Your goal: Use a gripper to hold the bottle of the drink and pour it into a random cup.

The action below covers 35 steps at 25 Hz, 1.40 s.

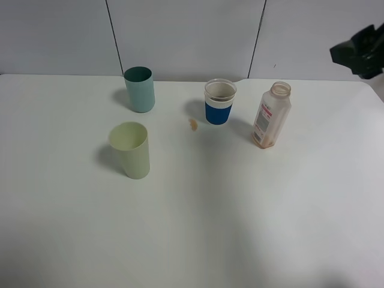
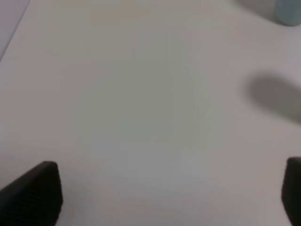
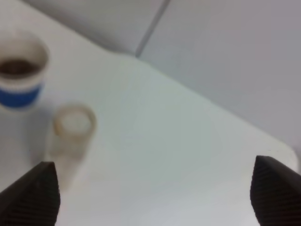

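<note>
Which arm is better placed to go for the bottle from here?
Right. The bottle stands on the right side of the table, and the right gripper is open with it in view. The left gripper faces bare table.

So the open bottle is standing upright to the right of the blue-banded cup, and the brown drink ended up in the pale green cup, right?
Not quite. The bottle does stand upright to the right of the blue-banded cup, but the brown drink is in that blue-banded cup, as the right wrist view shows. In the exterior high view the pale green cup shows no brown inside.
</note>
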Motion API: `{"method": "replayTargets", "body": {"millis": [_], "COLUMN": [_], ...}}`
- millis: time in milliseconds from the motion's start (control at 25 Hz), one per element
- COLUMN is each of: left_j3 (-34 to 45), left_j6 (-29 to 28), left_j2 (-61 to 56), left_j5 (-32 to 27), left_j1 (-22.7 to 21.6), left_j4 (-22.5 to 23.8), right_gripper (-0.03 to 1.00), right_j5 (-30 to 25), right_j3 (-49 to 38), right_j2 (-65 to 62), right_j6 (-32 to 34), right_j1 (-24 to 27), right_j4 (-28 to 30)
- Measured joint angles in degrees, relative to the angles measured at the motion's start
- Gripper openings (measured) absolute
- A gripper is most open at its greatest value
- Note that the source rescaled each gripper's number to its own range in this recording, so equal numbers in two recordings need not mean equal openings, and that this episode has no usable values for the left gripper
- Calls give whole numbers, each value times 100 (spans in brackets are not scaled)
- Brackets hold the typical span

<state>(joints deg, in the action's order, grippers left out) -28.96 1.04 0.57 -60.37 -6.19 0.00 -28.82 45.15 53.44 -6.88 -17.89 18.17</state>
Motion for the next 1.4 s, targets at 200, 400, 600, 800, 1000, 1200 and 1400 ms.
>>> {"method": "replayTargets", "body": {"millis": [200,400,600,800,1000,1200,1400], "left_j3": [0,0,0,0,0,0,0], "left_j6": [0,0,0,0,0,0,0], "left_j2": [0,0,0,0,0,0,0], "left_j5": [-5,-5,-5,-5,-5,-5,-5], "left_j1": [0,0,0,0,0,0,0], "left_j4": [0,0,0,0,0,0,0], "right_gripper": [79,79,79,79,79,79,79], "right_j5": [-1067,-2135,-2993,-3251,-2918,-2460,-2312], "right_j3": [39,39,39,-77,-762,-1323,-1563], "right_j2": [-904,-1800,-2472,-2971,-3600,-4219,-4573], "right_j6": [167,425,544,544,544,550,543], "right_j1": [0,0,0,0,0,0,0], "right_j4": [110,91,-441,-667,-845,-1269,-1553]}}
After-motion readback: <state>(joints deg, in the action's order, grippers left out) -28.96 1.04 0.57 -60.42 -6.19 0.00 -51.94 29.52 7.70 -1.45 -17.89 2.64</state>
